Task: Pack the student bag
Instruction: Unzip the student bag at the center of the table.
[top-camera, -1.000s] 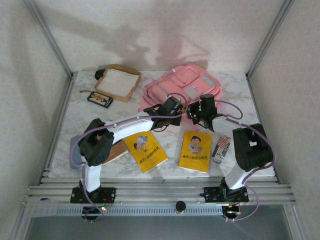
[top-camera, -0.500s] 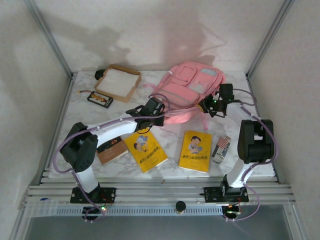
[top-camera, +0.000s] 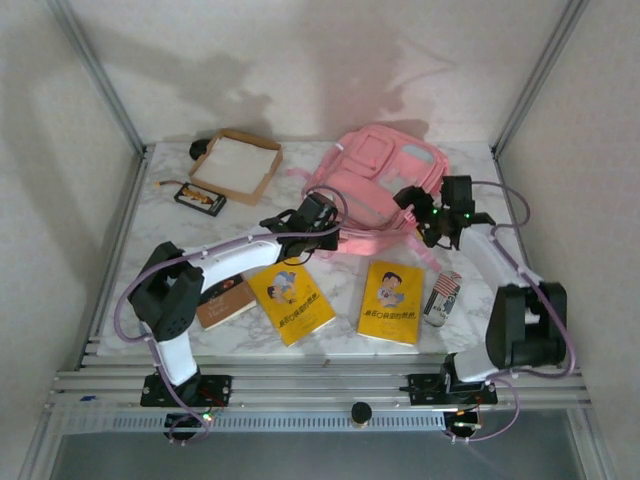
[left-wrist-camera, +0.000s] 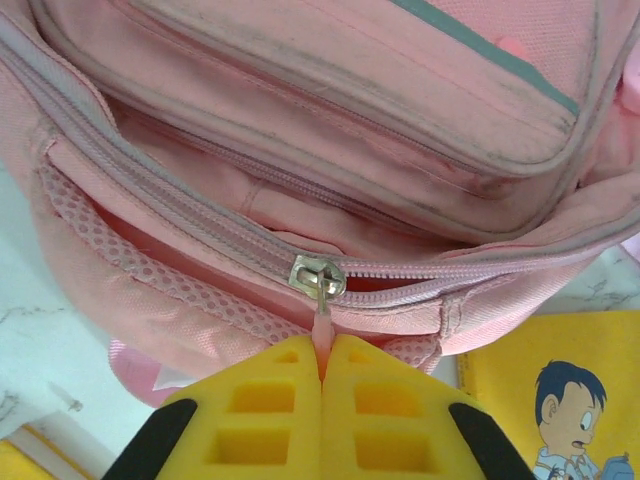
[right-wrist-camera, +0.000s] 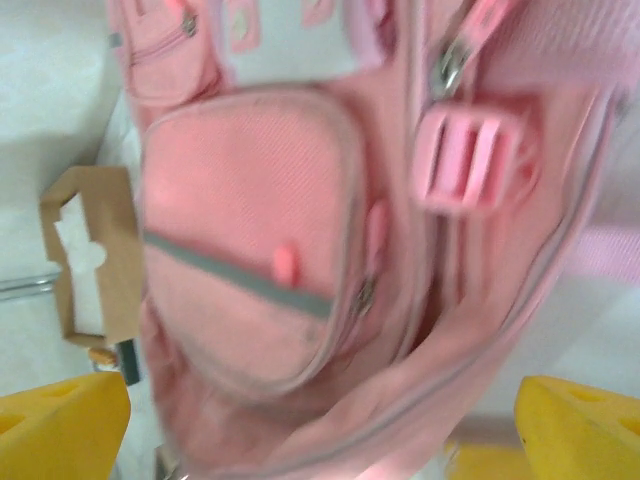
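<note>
Pinching the main zip is the step judged to be in hand: the left gripper (left-wrist-camera: 322, 372) is seen with its yellow fingers pressed flat together on the thin pink zipper pull (left-wrist-camera: 322, 328), which hangs from the metal slider (left-wrist-camera: 318, 276) directly ahead of the fingertips. The student bag (top-camera: 375, 182) is laid at the far middle of the marble table (top-camera: 140, 250), its front pockets turned up and its near edge facing both arms. From the left wrist view the zip track is seen running across the jaws, from upper left down to the slider and on to the right. Any pull would therefore have to be made sideways along that line and not straight back. Which side of the slider is already parted cannot be told. The right gripper (right-wrist-camera: 322, 400) is spread as wide as it goes and nothing is held in it. The bag's front pocket and a strap buckle (right-wrist-camera: 470, 160) are seen ahead of it, between its two fingertips. In the top view it is placed just beside the bag's right edge, though contact with the fabric cannot be made out. The left arm is thus the one already engaged, and the right is judged nearer for steadying the bag.
</note>
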